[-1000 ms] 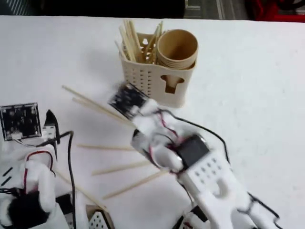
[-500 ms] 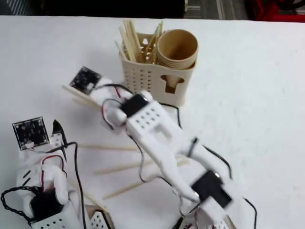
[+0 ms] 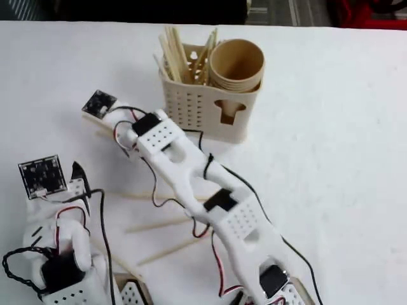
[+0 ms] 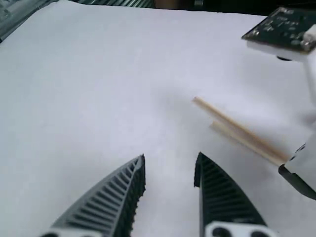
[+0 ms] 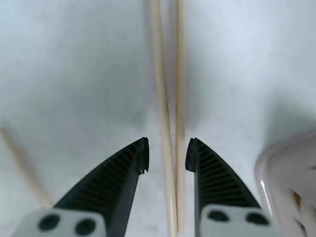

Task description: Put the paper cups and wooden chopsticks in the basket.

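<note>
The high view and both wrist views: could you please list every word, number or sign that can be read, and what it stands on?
No text can be read anywhere.
The basket bears only small holes and a cut-out shape, no lettering.
The paper cups and wooden chopsticks are plain.
The circuit boards on the wrists carry marks too small to read.

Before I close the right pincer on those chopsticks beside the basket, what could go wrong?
The open right pincer straddles two pale wooden chopsticks lying side by side; closing may catch just one, or cross them. The cream perforated plastic basket sits close by, so a swinging stick could strike its wall.
</note>
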Robot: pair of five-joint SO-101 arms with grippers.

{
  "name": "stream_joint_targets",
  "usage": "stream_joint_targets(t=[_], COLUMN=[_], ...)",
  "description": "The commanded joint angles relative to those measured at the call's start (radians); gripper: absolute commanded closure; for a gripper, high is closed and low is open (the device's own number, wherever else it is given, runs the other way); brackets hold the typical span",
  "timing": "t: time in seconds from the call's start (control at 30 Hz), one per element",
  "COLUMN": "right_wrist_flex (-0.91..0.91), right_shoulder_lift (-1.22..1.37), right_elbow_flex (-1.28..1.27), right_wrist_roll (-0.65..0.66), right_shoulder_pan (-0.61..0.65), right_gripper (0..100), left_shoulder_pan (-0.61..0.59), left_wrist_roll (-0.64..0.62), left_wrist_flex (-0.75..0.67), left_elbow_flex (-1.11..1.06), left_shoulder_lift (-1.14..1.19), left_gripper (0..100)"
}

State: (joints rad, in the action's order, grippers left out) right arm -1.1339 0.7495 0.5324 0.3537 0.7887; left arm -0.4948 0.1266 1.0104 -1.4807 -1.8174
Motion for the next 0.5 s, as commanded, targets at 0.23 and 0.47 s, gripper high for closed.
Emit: stream_joint_targets(t=[0.23,0.47], right_wrist_flex=[-0.168,-0.305], right_shoulder_lift=[0.226,0.374], right_elbow_flex=[0.367,0.588], right_wrist_roll=[0.008,0.008], right_shoulder_pan=[0.002,0.005], right_gripper=[86.1,98.1], left_shoulder_pan=[-0.007,-0.007], left_wrist_roll=[-0.003,-0.003], left_wrist_flex=[-0.011,-0.011], left_elbow_flex=[0.005,0.005], left_shoulder_lift=[-0.01,-0.01], left_gripper=[83,83])
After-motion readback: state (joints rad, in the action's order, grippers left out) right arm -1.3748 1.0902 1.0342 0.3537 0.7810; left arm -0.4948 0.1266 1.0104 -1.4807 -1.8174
